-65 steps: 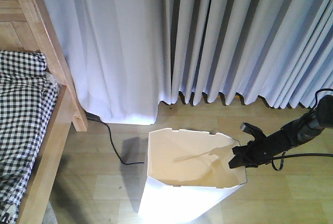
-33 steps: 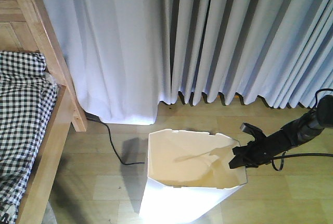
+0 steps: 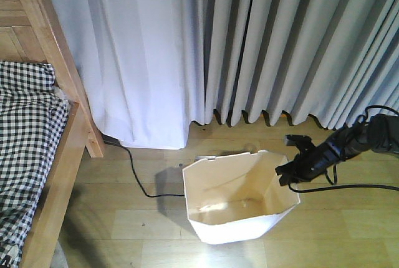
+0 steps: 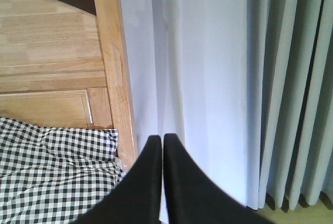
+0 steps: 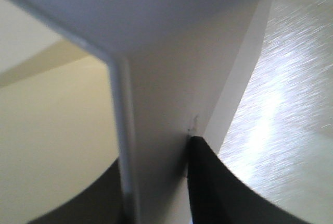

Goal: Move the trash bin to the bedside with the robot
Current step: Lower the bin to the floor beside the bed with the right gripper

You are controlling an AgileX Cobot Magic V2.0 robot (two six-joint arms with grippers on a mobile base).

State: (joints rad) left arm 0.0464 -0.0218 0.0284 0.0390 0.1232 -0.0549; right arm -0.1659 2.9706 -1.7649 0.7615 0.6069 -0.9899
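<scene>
One curtain (image 3: 249, 43), pale and pleated, hangs across the whole back of the front view down to the wooden floor (image 3: 124, 218). One bed (image 3: 37, 156) fills the left edge, its light wooden post (image 3: 62, 75) slanting down to the floor and its black-and-white checked bedding (image 3: 25, 131) lying inside the frame. One trash bin (image 3: 240, 202) stands on the floor right of the bed, tilted, its cream inside showing; a bare strip of floor lies between it and the bed frame, crossed only by one black floor cable (image 3: 134, 177) (it runs from under the curtain hem). One arm (image 3: 355, 143) shows in the front view, reaching in from the right edge. The right gripper (image 3: 290, 171) clamps the bin's right rim, with one finger (image 5: 208, 182) pressed on the outer wall. The left gripper (image 4: 162, 182) has its two fingers pressed together, empty, pointing toward the bed post and curtain.
</scene>
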